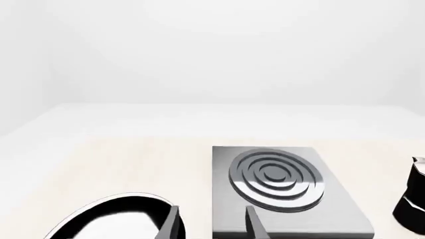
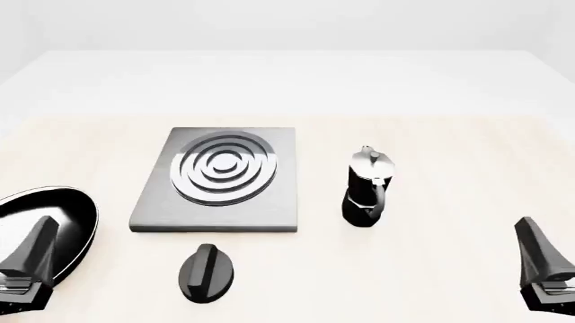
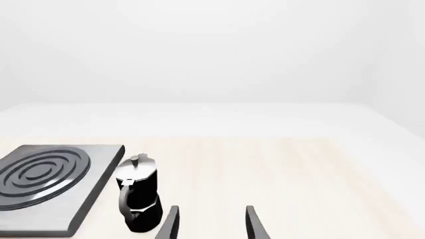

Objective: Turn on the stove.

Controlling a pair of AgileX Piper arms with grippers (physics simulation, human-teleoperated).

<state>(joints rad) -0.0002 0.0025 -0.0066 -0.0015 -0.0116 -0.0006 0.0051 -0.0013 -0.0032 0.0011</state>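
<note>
1. Both arms are cut off by the front view's lower edge: only the dark tip of the left pincer (image 2: 27,269) shows at the lower left corner and that of the right pincer (image 2: 543,269) at the lower right corner.
2. The frying pan (image 2: 45,215) is cut by the left edge of the front view, and the left pincer stands in front of part of it; its handle does not show.
3. In each wrist view only two finger tips poke into the picture, with a clear gap between them, so both pincers stand spread and hold nothing.
4. The bench (image 2: 431,269) is a pale, cream, wood-toned surface; beyond its far edge lies a plain white floor and white walls, with soft, even light.
5. The stove (image 2: 215,178), a flat grey slab with silver ring burner, lies left of centre on the bench.
6. Its knob (image 2: 207,271), black, round and ridged, sits apart from the slab, just before its near edge.
7. The knob lies between the two pincers, nearer the left one, touching neither.
8. The moka pot (image 2: 367,188) stands upright just right of the stove, well apart from the right pincer.
</note>
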